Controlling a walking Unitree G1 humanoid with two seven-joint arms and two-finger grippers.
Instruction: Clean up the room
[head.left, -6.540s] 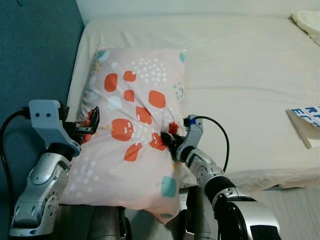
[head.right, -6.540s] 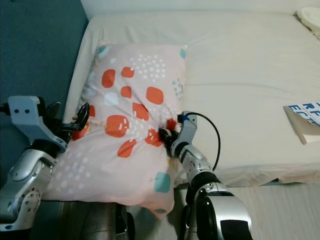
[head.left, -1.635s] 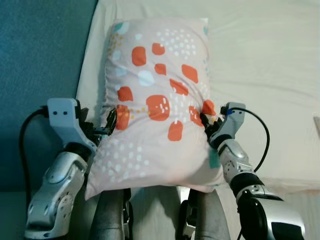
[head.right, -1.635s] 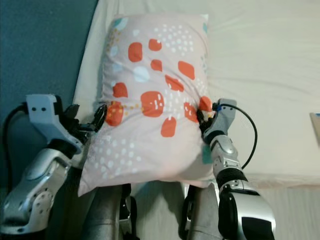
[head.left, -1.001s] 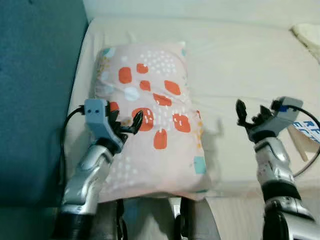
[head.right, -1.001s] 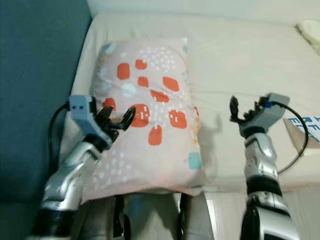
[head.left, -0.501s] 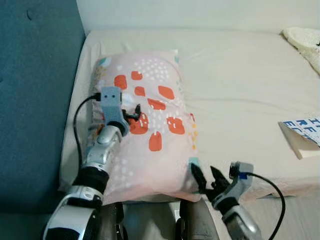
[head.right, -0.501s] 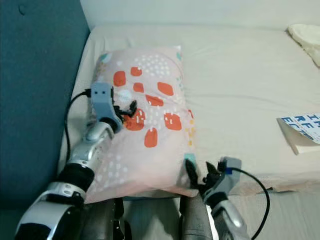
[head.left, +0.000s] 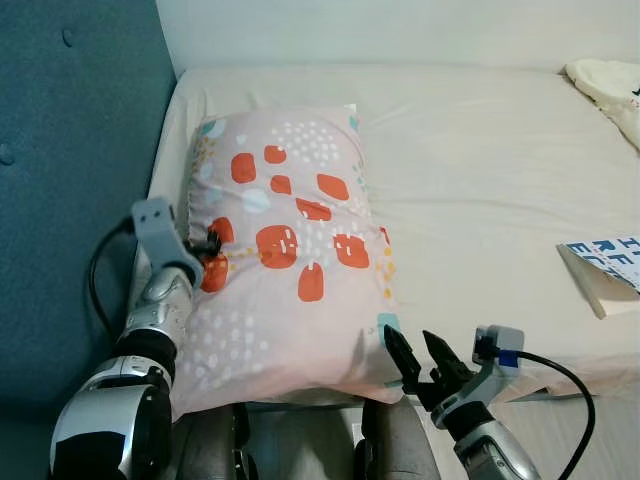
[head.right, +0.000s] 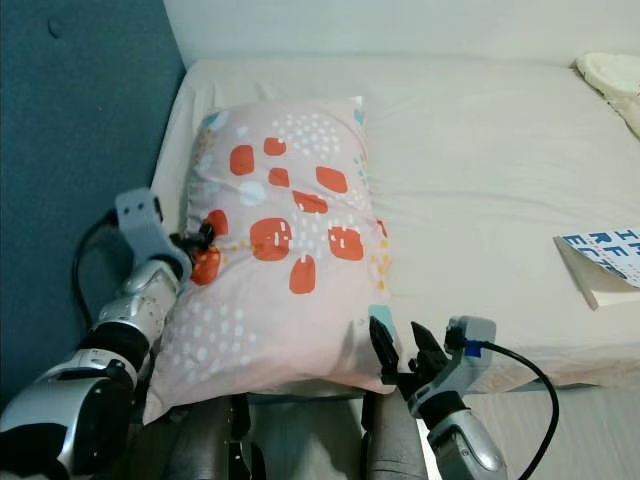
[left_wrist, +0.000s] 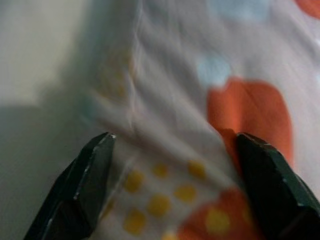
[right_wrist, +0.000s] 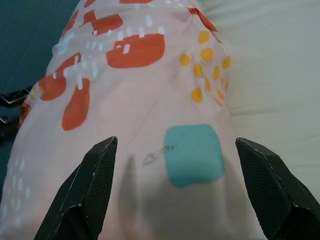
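A pink pillow (head.left: 290, 260) with orange, teal and white spots lies lengthwise on the left side of the bed (head.left: 480, 170), beside the blue headboard wall (head.left: 70, 150). The left claw (head.left: 210, 243) presses against the pillow's left edge, its fingers (left_wrist: 90, 175) spread apart with fabric bulging between them. The right claw (head.left: 415, 355) hovers at the pillow's near right corner, fingers parted and holding nothing. A book (head.left: 605, 268) lies near the bed's right edge, and a pale cloth (head.left: 605, 85) sits at the far right corner.
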